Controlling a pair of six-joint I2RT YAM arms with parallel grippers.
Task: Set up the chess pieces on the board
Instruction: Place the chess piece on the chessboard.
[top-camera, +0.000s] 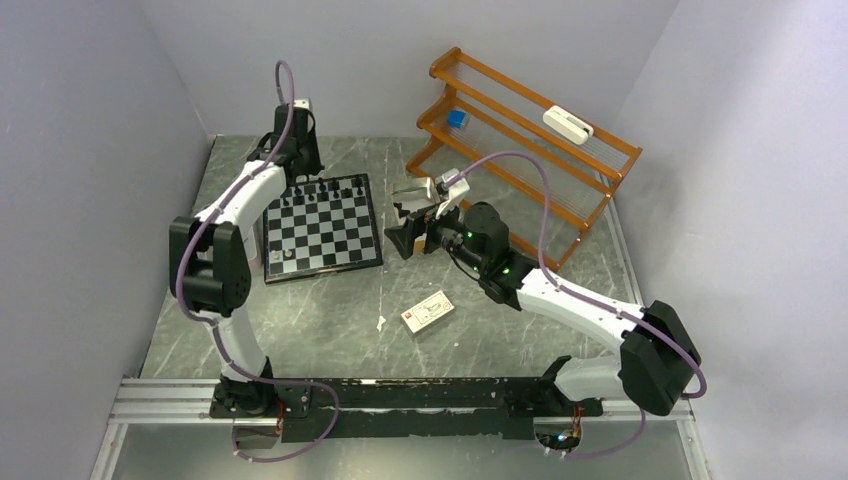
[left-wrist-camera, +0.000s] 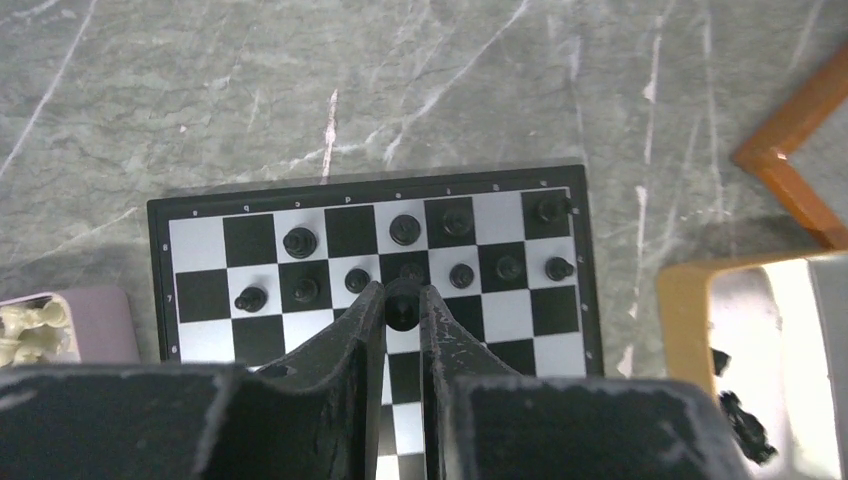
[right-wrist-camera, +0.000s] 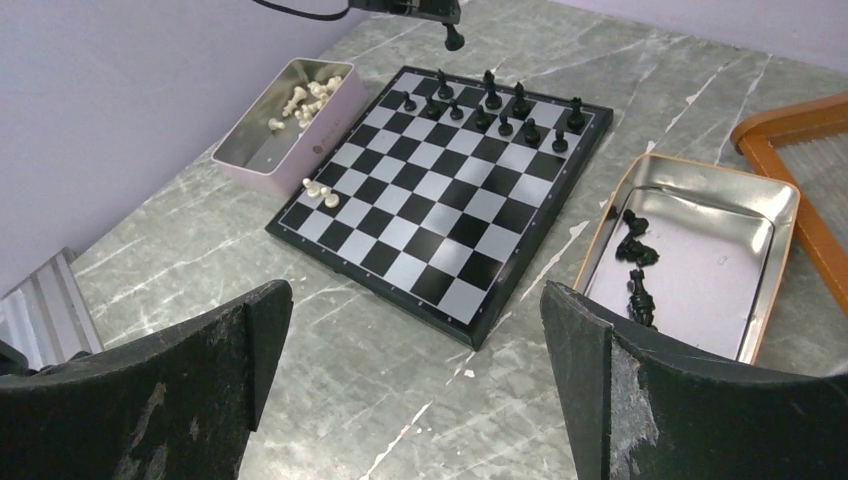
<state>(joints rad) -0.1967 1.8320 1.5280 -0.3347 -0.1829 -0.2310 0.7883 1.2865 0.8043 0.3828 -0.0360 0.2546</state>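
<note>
A black piece (right-wrist-camera: 455, 40) was pinched tight in the left gripper (left-wrist-camera: 402, 300), held above the board (right-wrist-camera: 430, 215) at its far rows. The right gripper (right-wrist-camera: 415, 305) was spread wide open, nothing held, near the tin (right-wrist-camera: 720, 290).

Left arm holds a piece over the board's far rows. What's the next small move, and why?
Probably ease the left gripper across to an empty square and down. Its jaws are shut on a small black chess piece that the right wrist view shows hanging above the black-and-white checkered board, not standing on a square.
</note>
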